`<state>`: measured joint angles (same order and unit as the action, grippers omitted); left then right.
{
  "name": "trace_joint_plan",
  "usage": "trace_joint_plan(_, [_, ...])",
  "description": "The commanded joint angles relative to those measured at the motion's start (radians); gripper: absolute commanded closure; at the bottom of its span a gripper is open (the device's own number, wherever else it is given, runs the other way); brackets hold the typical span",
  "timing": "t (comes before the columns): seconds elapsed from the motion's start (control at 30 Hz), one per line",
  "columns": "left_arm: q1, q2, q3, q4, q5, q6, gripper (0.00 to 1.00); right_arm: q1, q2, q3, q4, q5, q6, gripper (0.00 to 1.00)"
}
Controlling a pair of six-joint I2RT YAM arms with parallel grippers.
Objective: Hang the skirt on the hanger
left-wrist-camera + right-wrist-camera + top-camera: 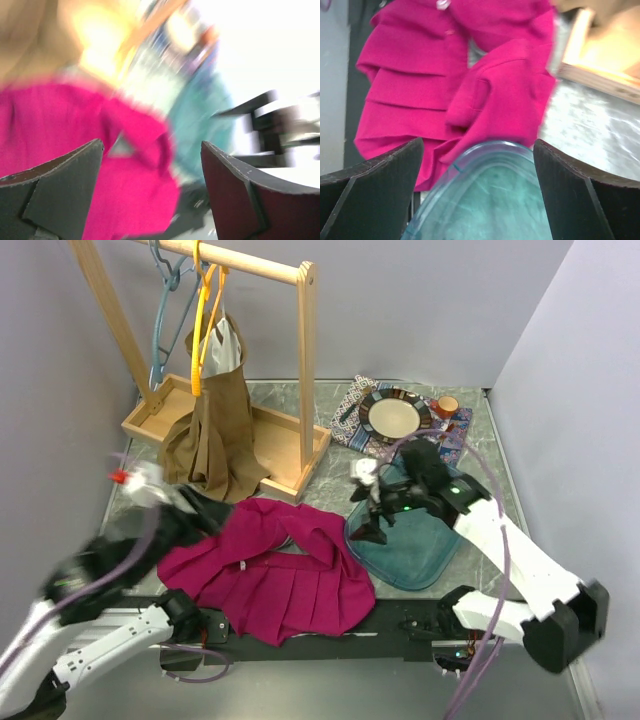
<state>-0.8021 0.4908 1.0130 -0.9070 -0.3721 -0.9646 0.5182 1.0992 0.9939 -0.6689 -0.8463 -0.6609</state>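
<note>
"Where's the skirt?"

"The magenta pleated skirt (270, 580) lies crumpled at the lower centre of the overhead frame, its right edge meeting the teal mat (415, 545). The wooden rack (305, 360) stands upper left, and its orange hanger (205, 320) carries a brown garment (215, 430)."

"And your fingers?"

"My left gripper (152, 147) is spread wide and holds nothing. That wrist view is blurred, the skirt just beyond. My right gripper (477, 145) is spread too, empty, over the mat's edge beside the skirt."
</note>
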Motion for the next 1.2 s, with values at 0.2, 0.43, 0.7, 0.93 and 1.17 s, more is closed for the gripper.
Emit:
trace_joint_plan(0.2, [0.001,0.454,0.747,0.114,-0.339,0.565,0.11,-0.135,-0.094,-0.08,0.078,-0.178,0.058,0.03])
trace_joint_plan(0.43, [0.51,0.794,1.11,0.227,0.112,0.626,0.17,-0.145,-0.121,-0.093,0.074,-0.185,0.049,0.03])
trace_joint_plan(0.7, [0.834,0.951,1.167,0.379,0.505,0.468,0.39,-0.158,-0.136,-0.101,0.072,-0.2,0.046,0.04])
trace_joint_plan(0.93, [0.903,0.98,1.101,0.405,0.579,0.484,0.44,-0.158,-0.133,-0.095,0.051,-0.217,0.027,0.05])
trace_joint_plan(1.17, [0.914,1.031,1.056,0.389,0.631,0.513,0.46,-0.158,-0.133,-0.095,0.045,-0.223,0.024,0.05])
